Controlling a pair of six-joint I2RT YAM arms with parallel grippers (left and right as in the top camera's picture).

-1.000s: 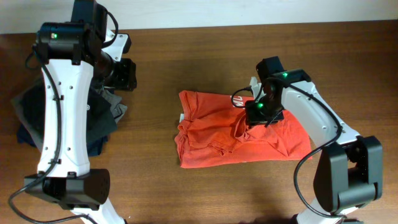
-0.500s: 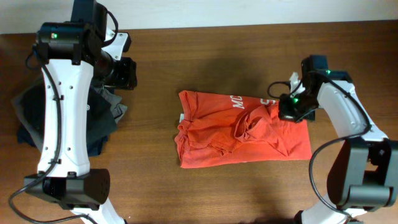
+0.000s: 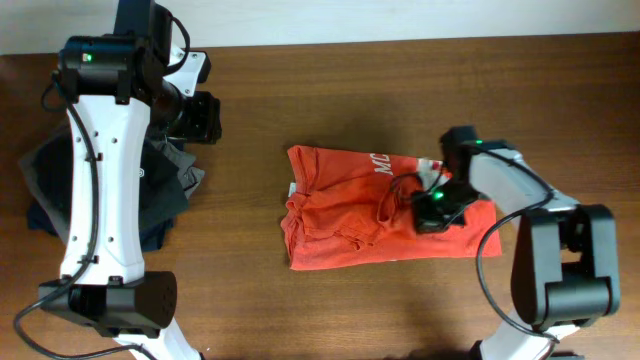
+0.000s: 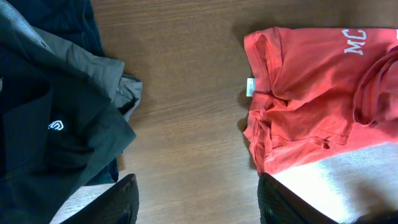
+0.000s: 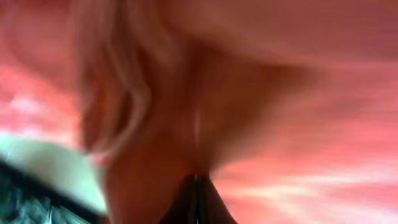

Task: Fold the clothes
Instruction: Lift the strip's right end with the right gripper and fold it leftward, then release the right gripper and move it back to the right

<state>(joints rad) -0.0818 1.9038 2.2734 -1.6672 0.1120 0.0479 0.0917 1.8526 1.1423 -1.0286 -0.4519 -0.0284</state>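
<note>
The red-orange shirt (image 3: 340,215) lies crumpled in the middle of the table, with white lettering (image 3: 382,166) showing at its top edge. In the left wrist view the shirt (image 4: 311,106) shows its small white neck tag (image 4: 250,86). My right gripper (image 3: 435,208) sits low on the shirt's right part. Its wrist view is filled with blurred red fabric, and the right gripper (image 5: 198,182) is shut with cloth bunched at its tips. My left gripper (image 4: 198,205) hangs open above bare wood between the shirt and the dark garments, holding nothing; overhead the left gripper (image 3: 197,118) is at the far left.
A pile of black, grey and navy garments (image 3: 150,190) lies at the left under the left arm, the same pile (image 4: 50,124) filling the left of the left wrist view. Brown tabletop (image 3: 400,300) surrounds the shirt. The table's far edge (image 3: 400,40) meets a white wall.
My right gripper swung from the shirt's middle out to its right edge, shut, then came back down-left onto the shirt's right part. More of the lettering became visible. The left arm stayed put.
</note>
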